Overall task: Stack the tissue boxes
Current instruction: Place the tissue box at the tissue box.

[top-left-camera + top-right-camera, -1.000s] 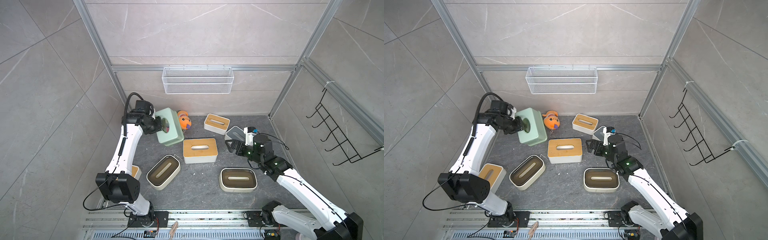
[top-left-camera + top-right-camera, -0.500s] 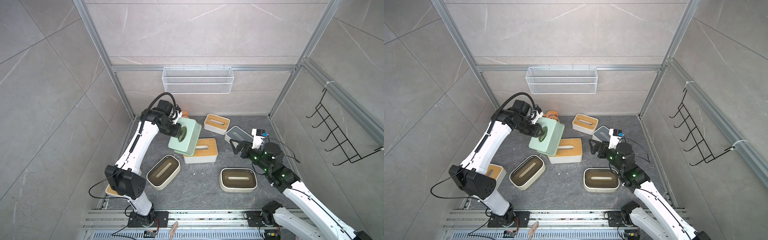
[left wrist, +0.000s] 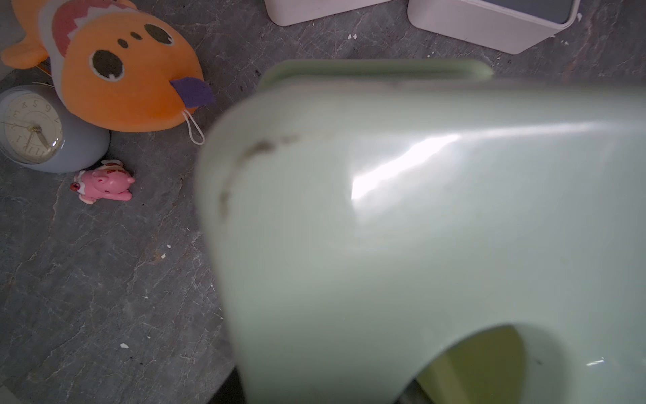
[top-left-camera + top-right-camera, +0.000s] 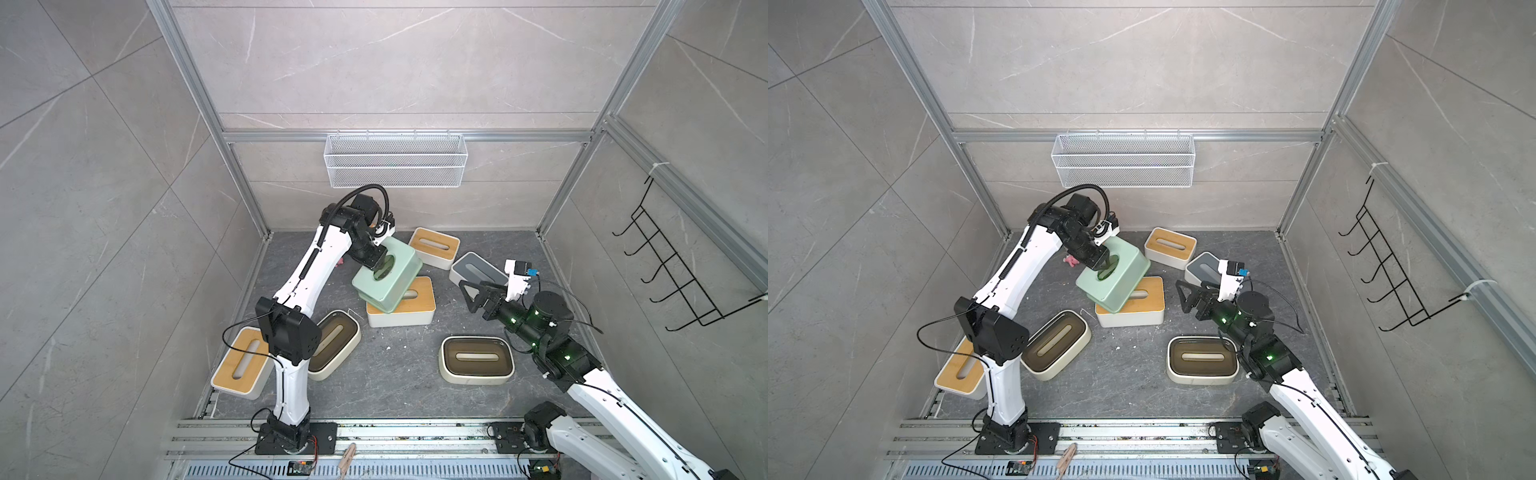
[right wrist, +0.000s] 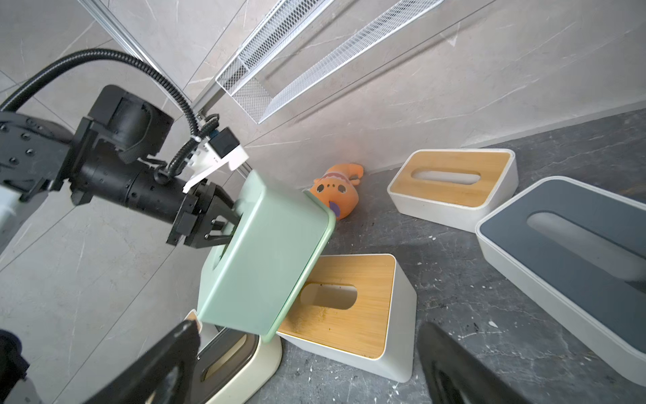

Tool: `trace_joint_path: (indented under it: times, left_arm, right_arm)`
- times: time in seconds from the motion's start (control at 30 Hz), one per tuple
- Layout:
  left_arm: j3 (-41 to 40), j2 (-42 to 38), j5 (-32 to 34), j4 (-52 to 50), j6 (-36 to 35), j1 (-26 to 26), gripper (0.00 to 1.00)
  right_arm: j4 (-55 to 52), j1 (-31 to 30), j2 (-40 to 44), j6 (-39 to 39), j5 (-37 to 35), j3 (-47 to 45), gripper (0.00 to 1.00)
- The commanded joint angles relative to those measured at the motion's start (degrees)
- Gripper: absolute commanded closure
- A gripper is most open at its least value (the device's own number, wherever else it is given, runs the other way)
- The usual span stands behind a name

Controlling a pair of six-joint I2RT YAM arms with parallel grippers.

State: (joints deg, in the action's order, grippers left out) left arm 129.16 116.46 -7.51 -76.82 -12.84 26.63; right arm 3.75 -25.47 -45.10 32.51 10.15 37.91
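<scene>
Left gripper (image 5: pixel 231 224) clamps the tilted mint box (image 5: pixel 269 255), one finger hidden in its slot; right gripper (image 4: pixel 466 296) gapes empty.

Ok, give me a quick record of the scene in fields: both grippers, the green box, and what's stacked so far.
left gripper: shut on the mint green box, at its slot edge
mint green box: lifted, tilted, above the middle bamboo-lid box; contact unclear
right gripper: open, empty, hovering near the grey-lid box
stacked so far: nothing
on the floor, unstacked: grey-lid box, rear bamboo-lid box, near bamboo-lid box, cream boxes
</scene>
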Motion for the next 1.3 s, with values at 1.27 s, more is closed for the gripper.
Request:
trace_joint_path:
  times: [1.27]
  left_arm:
    - [16.8, 16.5, 1.2, -5.7, 0.0, 6.0, 0.62]
  right_arm:
    - [-2.2, -2.1, -5.7, -5.1, 15.3, 3.1, 0.0]
